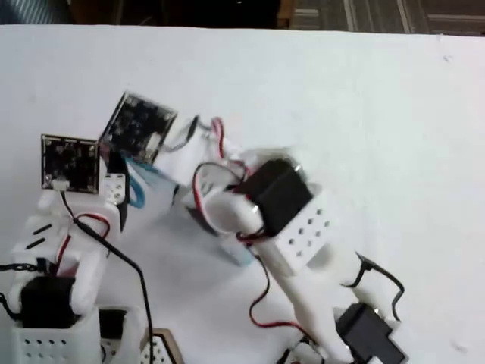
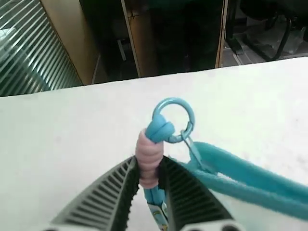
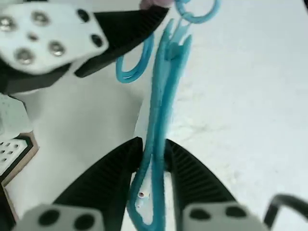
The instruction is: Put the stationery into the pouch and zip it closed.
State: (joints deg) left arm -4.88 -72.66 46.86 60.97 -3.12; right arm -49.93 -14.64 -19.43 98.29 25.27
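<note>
The teal pouch hangs edge-on above the white table. My right gripper is shut on the pouch's rim. A small white tube end shows between the pouch's lips. The zip pull is a pink bead on a blue cord with a blue ring. My left gripper is shut on that bead, and the pouch's edge runs away from it. The left arm's black finger shows close beside the ring. From above, a strip of the pouch peeks out under the wrist camera boards.
Both arms crowd the table's near left, with red and black cables looping over them. A wood-edged white block sits by the arm bases. The table's far edge borders a dark room. Bare tabletop stretches to the right and back.
</note>
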